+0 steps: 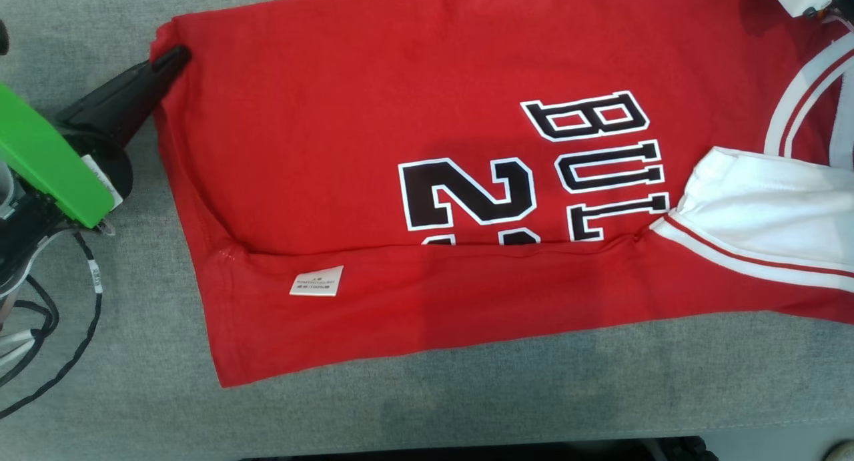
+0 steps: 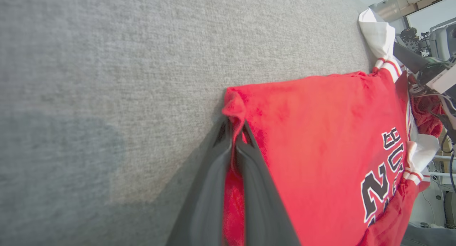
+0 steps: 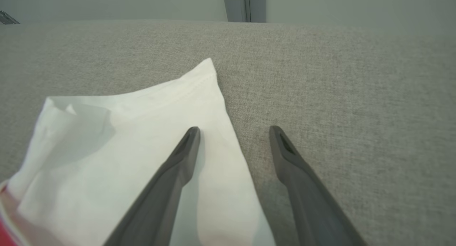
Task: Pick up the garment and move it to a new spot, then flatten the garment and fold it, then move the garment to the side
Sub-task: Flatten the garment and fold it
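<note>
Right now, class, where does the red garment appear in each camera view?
Head view: garment spans left to right.
Left wrist view: garment lower right, corner pinched by left gripper.
Right wrist view: its white sleeve, lower left.
Shared landmark: grey cloth surface.

Head view: from above, facing steeply down on the red jersey (image 1: 373,147) and the grey cloth surface (image 1: 467,407), at middle range. Left wrist view: low and close, sighting along the left gripper (image 2: 233,132) across the jersey's hem corner; its printed lettering (image 2: 386,167) is shared with the head view. Right wrist view: low and close, sighting along the right gripper (image 3: 234,132) over a white sleeve (image 3: 124,139) towards a far wall (image 3: 142,4)
</note>
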{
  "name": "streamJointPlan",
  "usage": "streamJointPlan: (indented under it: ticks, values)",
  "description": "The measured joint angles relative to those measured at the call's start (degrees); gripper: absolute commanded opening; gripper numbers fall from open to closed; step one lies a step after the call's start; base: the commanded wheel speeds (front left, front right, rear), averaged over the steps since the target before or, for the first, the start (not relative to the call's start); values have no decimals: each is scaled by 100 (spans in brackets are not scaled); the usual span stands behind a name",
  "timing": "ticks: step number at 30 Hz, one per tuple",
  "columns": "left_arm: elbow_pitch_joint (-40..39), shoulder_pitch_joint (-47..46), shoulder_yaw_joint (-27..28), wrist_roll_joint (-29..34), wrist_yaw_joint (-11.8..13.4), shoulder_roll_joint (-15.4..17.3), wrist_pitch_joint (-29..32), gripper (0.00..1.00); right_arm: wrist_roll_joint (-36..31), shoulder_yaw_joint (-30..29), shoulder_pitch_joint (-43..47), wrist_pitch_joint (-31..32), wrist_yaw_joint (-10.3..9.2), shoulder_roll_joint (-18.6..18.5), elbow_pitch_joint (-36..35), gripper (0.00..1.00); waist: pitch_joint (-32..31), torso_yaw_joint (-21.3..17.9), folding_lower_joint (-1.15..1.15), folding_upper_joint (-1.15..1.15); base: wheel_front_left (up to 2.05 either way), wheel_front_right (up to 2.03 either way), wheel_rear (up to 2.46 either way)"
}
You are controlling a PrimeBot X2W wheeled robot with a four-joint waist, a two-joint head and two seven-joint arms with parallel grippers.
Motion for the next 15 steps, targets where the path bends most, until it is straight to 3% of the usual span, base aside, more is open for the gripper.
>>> streamJointPlan:
  ticks: [15]
  values:
    - [174,-232,-326,71,-248,-567,129,0,-90,82,-522,134,49,-41,492,100,-41,438,0,0,0,0,0]
